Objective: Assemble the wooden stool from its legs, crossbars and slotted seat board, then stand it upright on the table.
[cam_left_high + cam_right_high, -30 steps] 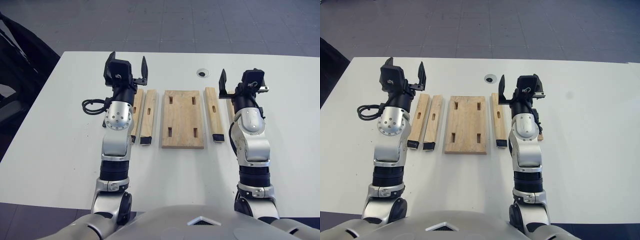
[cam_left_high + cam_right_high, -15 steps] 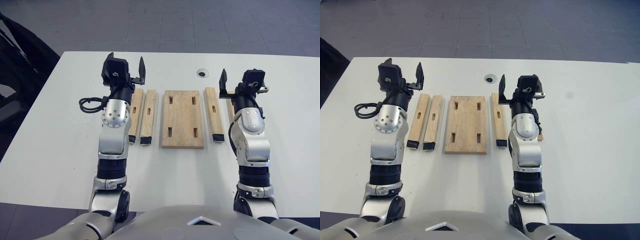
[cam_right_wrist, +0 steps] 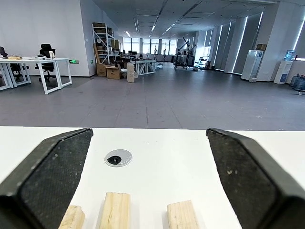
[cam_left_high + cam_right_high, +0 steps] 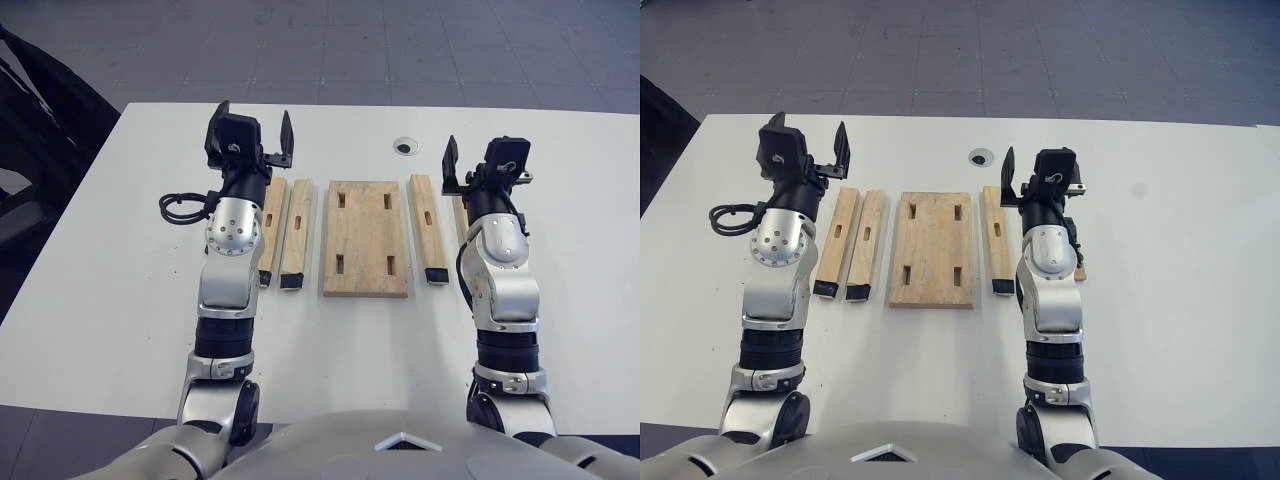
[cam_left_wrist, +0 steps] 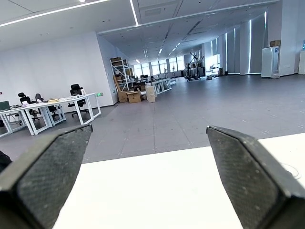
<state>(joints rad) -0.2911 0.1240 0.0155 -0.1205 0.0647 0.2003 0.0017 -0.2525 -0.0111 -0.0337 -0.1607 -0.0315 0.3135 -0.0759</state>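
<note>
Wooden legs (image 4: 296,232) flank the seat board (image 4: 365,238), unjoined; my left claw (image 4: 254,125) and right claw (image 3: 147,136) hang spread, so gripping 1 leg likely comes next.

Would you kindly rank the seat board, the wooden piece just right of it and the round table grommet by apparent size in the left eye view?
1. Seat board, clearly largest.
2. Wooden piece, about as long but far narrower.
3. Grommet, smallest.

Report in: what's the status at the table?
Left pincer, right pincer open, empty. Seat board flat, legs beside it, unassembled. Black cable by left arm, clear of parts.
</note>
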